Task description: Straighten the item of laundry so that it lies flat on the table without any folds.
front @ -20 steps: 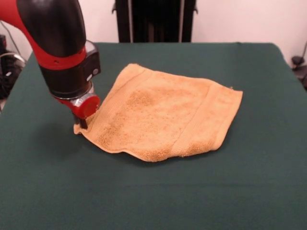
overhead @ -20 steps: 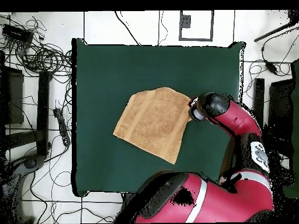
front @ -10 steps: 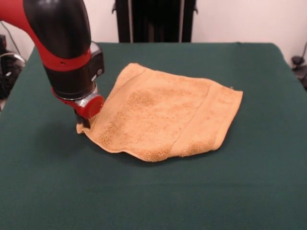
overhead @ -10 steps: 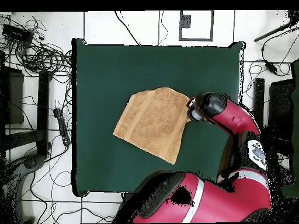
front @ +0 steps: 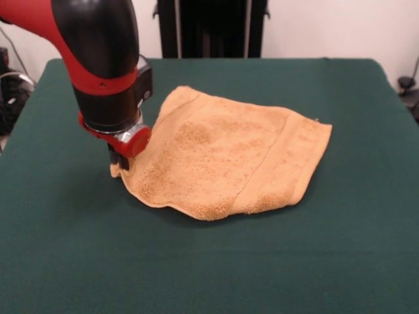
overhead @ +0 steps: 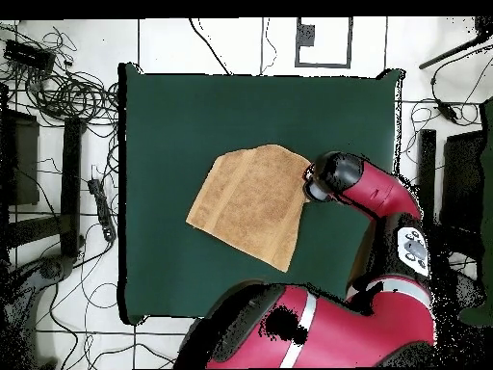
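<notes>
The mustard towel lies near the middle of the dark green table. It looks doubled over, with a thick rounded edge along its front and a woven band near its right end. My gripper is at the towel's left corner, down at table level, and it is shut on that corner. The red wrist hides most of the fingers. In the overhead view the towel is a slanted four-sided shape on the table, and the gripper is at its right corner.
My red and black arm comes down at the left of the front view. In the overhead view the robot's body covers the table's bottom edge. Cables lie on the floor to the left. A black stand is behind the table.
The gripper has moved a little to the right in the front view, and the towel's left corner has moved with it. The rest of the towel has stayed in place.
</notes>
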Controlling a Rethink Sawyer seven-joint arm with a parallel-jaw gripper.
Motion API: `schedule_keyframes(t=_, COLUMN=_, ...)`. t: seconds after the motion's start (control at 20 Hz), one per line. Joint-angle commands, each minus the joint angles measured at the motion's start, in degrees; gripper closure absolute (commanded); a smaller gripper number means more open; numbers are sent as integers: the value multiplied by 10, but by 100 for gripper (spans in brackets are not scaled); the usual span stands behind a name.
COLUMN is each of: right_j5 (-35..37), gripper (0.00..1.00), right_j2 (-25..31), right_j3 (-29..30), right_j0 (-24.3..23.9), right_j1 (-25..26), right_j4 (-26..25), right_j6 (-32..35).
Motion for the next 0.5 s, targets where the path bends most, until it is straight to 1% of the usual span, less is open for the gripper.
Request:
schedule_keyframes(t=0.05, right_j5=63, gripper=100, right_j2=22, right_j3=14, right_j0=27, right_j1=27, right_j4=-16, right_j6=69)
schedule_keyframes(t=0.5, right_j5=45, gripper=100, right_j2=30, right_j3=23, right_j0=21, right_j1=24, right_j4=-10, right_j6=60)
